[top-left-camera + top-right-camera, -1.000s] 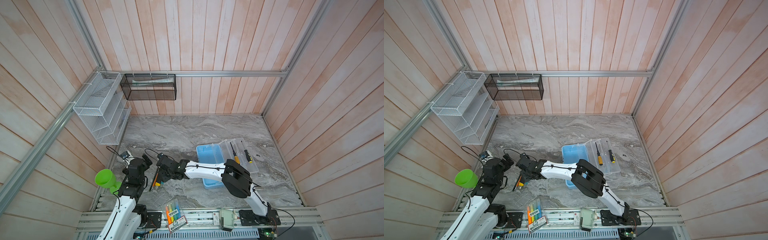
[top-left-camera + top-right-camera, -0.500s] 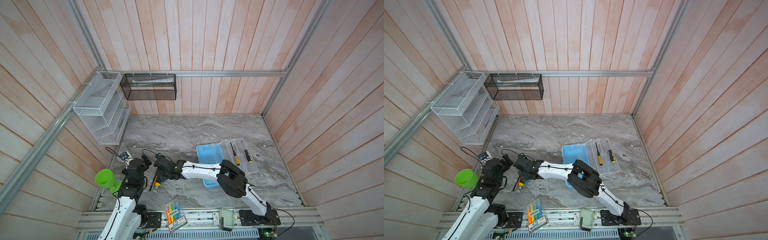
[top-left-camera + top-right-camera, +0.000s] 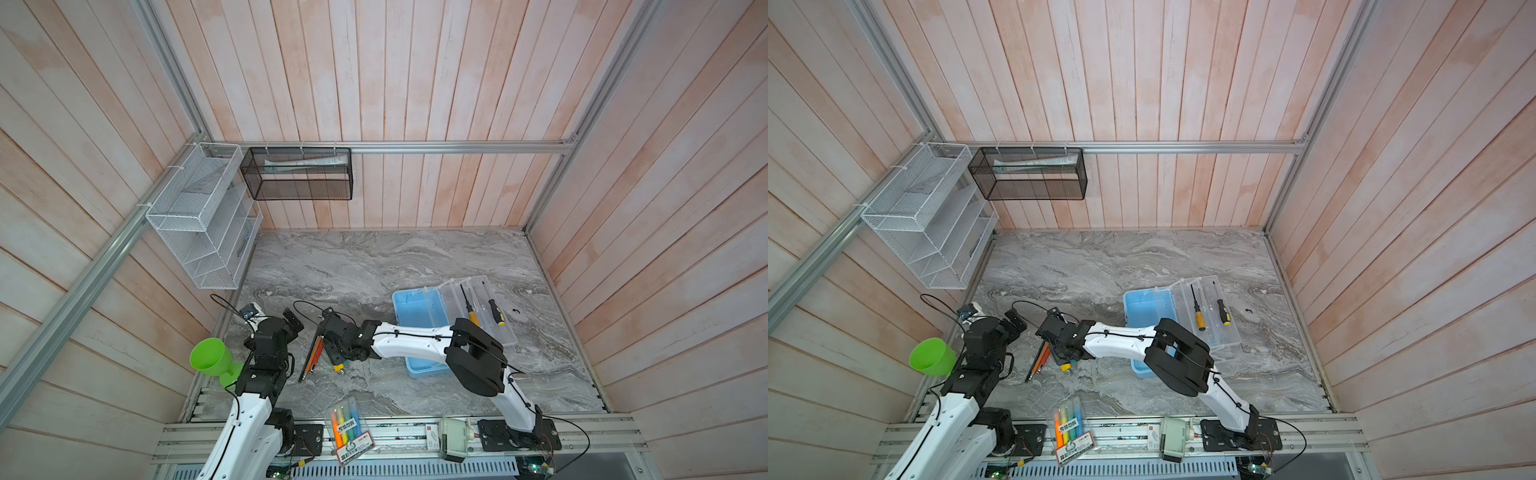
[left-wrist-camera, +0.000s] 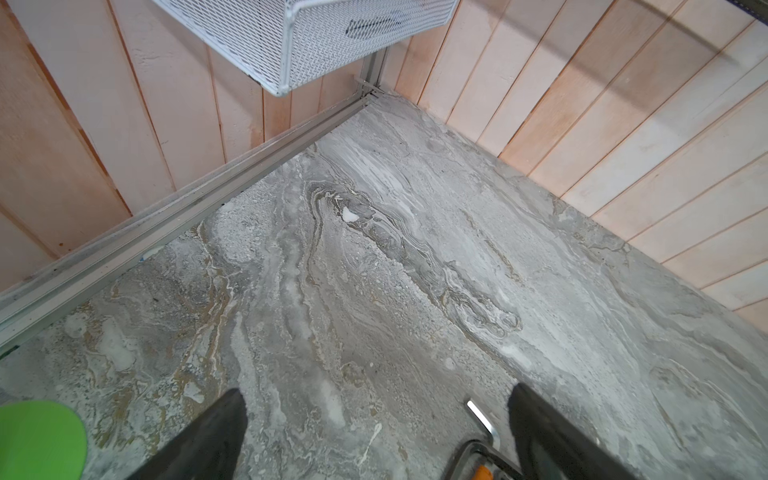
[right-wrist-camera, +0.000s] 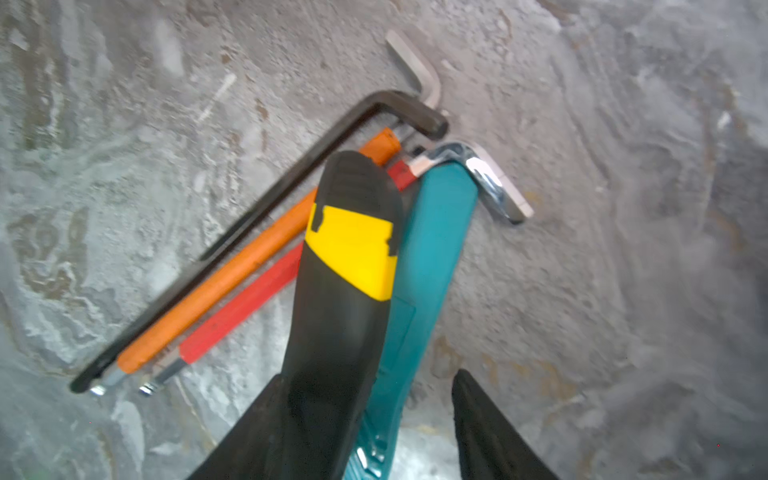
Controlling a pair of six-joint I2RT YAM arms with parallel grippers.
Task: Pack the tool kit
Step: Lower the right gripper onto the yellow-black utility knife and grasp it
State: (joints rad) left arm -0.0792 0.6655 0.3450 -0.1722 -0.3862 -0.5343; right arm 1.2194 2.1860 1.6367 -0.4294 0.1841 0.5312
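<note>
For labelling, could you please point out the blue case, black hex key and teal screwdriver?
blue case point(image 3: 417, 309): in a top view, bare floor
black hex key point(image 5: 409, 113): right wrist view, short arm
teal screwdriver point(image 5: 436, 232): right wrist view, handle

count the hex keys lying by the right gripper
3, side by side on the marble table: a black hex key, an orange-sleeved key beside it, then a red-sleeved key. The black-and-yellow handle covers part of them, so another may be hidden.

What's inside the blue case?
The blue case looks empty where visible; the right arm hides its near part. Two screwdrivers lie on its open clear lid.
</note>
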